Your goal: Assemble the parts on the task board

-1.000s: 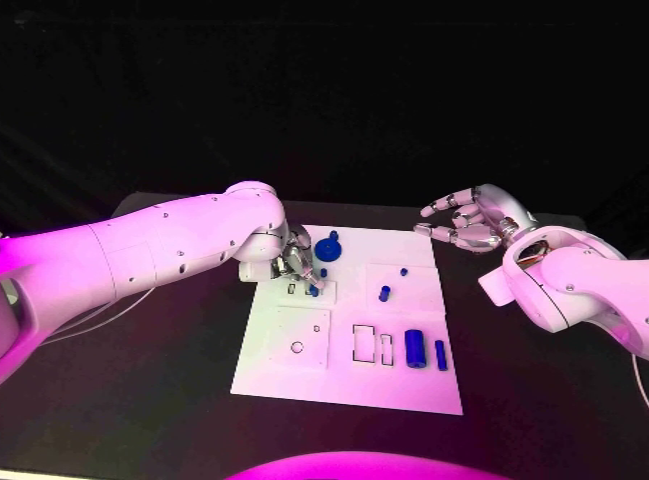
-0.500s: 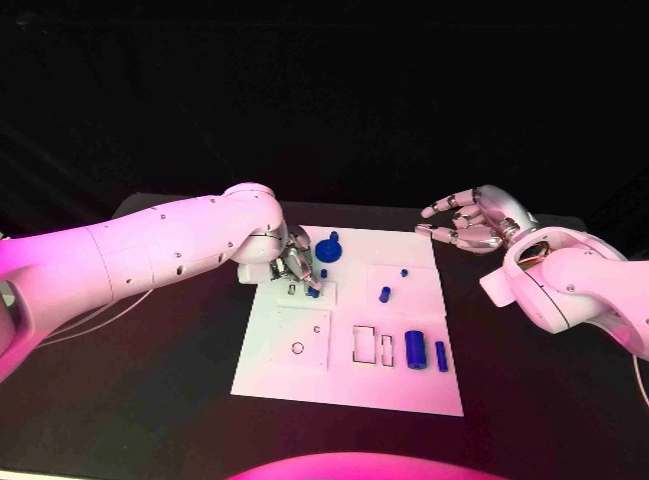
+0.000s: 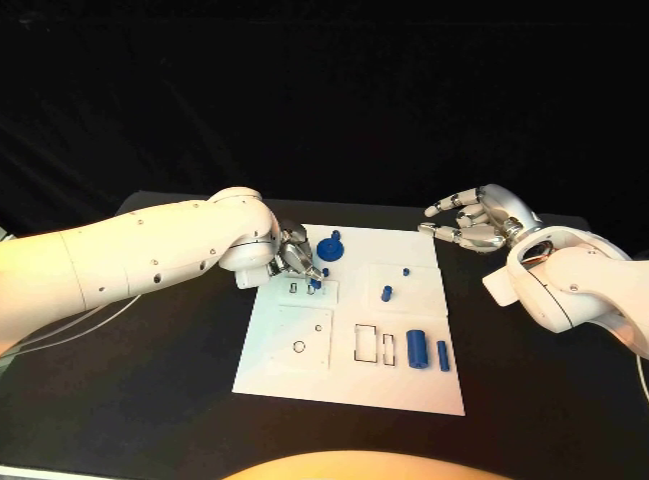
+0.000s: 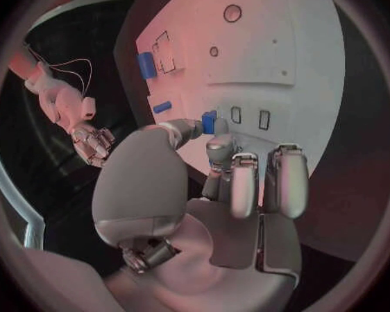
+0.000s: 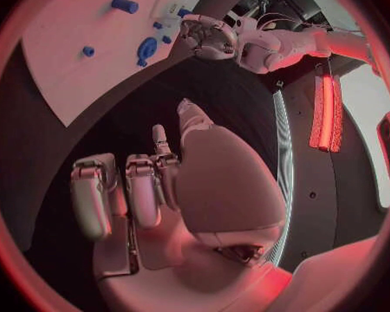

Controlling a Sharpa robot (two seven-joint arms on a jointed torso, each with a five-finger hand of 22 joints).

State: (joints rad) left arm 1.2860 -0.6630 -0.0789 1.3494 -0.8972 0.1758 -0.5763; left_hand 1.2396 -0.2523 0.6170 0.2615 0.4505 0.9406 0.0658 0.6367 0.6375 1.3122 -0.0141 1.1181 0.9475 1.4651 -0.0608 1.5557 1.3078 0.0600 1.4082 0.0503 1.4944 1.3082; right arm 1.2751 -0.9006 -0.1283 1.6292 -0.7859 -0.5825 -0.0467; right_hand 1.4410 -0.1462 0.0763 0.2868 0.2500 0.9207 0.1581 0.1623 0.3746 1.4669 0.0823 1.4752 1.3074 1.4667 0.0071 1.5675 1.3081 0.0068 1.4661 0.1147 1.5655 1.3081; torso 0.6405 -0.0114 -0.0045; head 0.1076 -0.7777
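Left robot hand (image 3: 294, 262) sat low over the upper left of the white rectangular task board (image 3: 353, 385), pinching a small blue peg-like part (image 4: 209, 122), long axis roughly upright, directly above the small slots. Right robot hand (image 3: 476, 221) hovered upper right, well apart, fingers loosely spread, holding nothing. Left clearly nearer.

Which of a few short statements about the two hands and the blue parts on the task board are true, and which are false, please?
1. The left hand pinches a small blue part over the task board. True.
2. The right hand holds a blue part. False: it is open, holding nothing, off the board.
3. Two blue cylinders lie side by side near the board's right edge. True.
4. The task board is black. False: it is white, on a black table.
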